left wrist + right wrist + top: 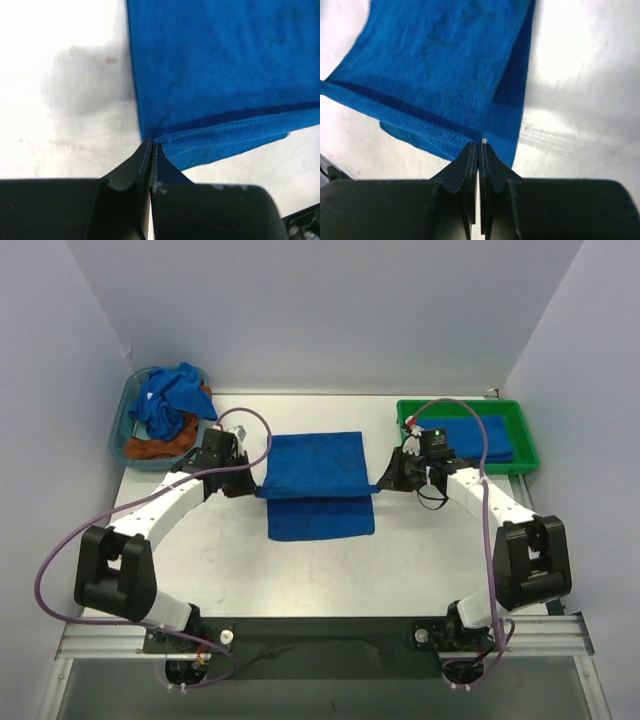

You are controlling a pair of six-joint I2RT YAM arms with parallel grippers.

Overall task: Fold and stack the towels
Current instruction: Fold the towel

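Our left hand (151, 146) is pinched tight on the left corner of the blue towel (318, 462). Our right hand (481, 145) is pinched tight on its right corner. The towel sits in the middle of the bench (230, 570), with the held edge stretched between our hands.

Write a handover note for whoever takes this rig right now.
Left claw: shut on the centre towel, at its left edge.
Right claw: shut on the same towel's right edge.
Towel stretched between them, mid-fold, over the table.
Done: one folded towel in the green tray.
Left: finish this fold, stack it; crumpled towels wait in the bin.
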